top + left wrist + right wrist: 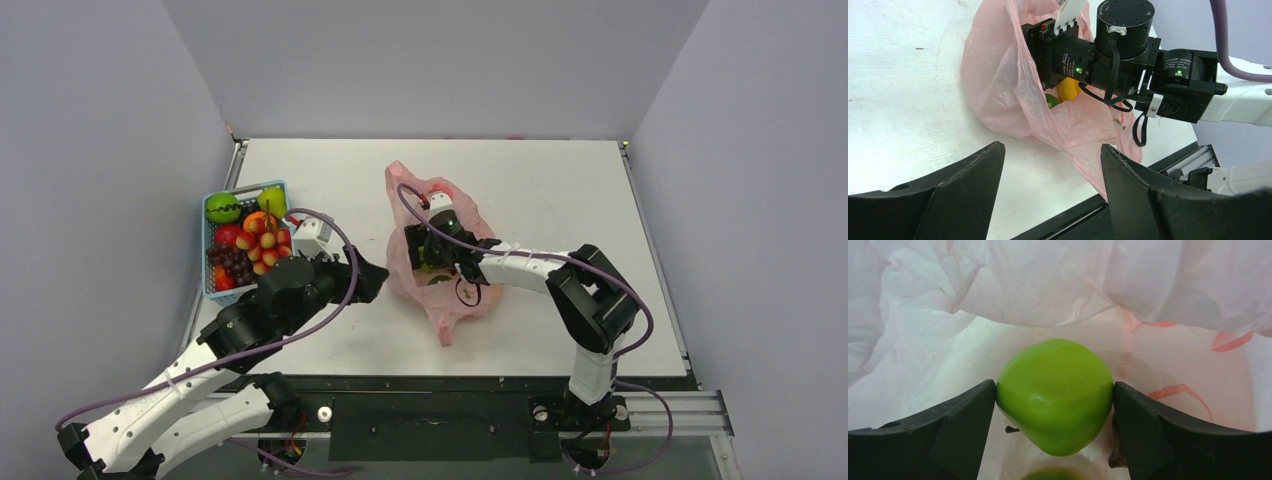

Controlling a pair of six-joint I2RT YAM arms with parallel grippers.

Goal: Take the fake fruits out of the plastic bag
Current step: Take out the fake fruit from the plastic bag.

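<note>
High rear view over white table [560, 180], wrist views on shared crinkly pink plastic bag [405, 190] (right one inside).

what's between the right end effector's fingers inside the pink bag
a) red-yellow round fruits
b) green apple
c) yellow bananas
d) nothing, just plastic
b: the right wrist view shows the green apple filling the gap between the two fingers of the right end effector, with the pink bag all around it.
</note>
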